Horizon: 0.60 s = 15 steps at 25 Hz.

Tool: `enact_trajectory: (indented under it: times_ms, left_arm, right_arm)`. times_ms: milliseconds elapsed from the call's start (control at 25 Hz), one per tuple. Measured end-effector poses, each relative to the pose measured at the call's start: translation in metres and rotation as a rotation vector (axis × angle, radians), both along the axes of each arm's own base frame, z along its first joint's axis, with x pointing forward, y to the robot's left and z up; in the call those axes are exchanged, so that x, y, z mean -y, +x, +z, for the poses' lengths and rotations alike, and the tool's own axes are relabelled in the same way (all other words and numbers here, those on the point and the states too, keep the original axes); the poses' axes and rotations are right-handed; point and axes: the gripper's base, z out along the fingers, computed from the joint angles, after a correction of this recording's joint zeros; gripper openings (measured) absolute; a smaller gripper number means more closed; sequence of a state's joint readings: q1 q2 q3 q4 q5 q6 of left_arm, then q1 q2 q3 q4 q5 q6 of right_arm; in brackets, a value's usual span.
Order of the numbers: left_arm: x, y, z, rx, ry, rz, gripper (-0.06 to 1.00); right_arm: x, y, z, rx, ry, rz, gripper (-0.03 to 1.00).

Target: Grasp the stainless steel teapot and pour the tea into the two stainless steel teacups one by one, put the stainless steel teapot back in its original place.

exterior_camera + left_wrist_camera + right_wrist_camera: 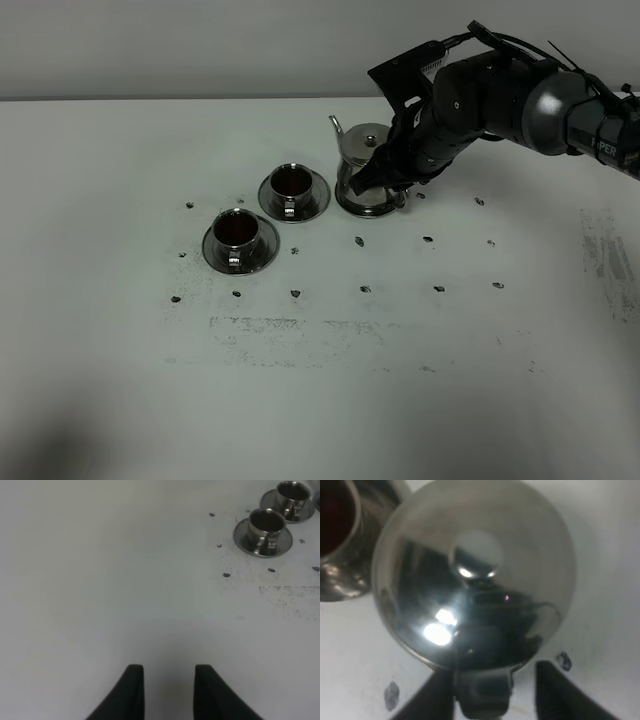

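- Right gripper (485, 700) reached down over the stainless steel teapot (362, 165), fingers (436, 697) apart, straddling its handle (482, 695).
- Left gripper (169, 692) hovered low, fingers apart, empty.

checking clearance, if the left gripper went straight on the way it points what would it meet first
Nothing close: the left gripper faces bare table. The cups sit off to one side of its line, though depth is unclear.

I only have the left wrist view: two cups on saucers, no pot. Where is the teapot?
Observer: The stainless steel teapot stands upright on the table, right of the two cups in the high view.
Operator: Are the cups filled?
Observer: Yes, the near teacup and the far teacup both hold dark tea.
Operator: Right gripper?
Observer: The right gripper straddles the pot's handle, jaws spread.
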<state>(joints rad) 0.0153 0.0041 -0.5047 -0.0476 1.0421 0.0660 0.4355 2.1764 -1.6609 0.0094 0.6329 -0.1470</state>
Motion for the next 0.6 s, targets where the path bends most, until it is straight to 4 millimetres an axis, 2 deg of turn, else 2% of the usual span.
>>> enact_trajectory:
  times_ms: [160, 240, 360, 600]
  left_arm:
    - [0.000, 0.000, 0.000, 0.000, 0.000, 0.000, 0.24]
    - [0.000, 0.000, 0.000, 0.000, 0.000, 0.000, 0.24]
    - [0.000, 0.000, 0.000, 0.000, 0.000, 0.000, 0.24]
    - [0.000, 0.000, 0.000, 0.000, 0.000, 0.000, 0.24]
  right_arm:
    - [0.000, 0.000, 0.001, 0.004, -0.002, 0.004, 0.60]
    - [0.001, 0.000, 0.006, 0.015, -0.004, 0.007, 0.64]
    - [0.003, -0.003, 0.024, 0.046, -0.004, 0.012, 0.65]
    - [0.012, -0.020, 0.083, 0.110, 0.011, 0.014, 0.60]
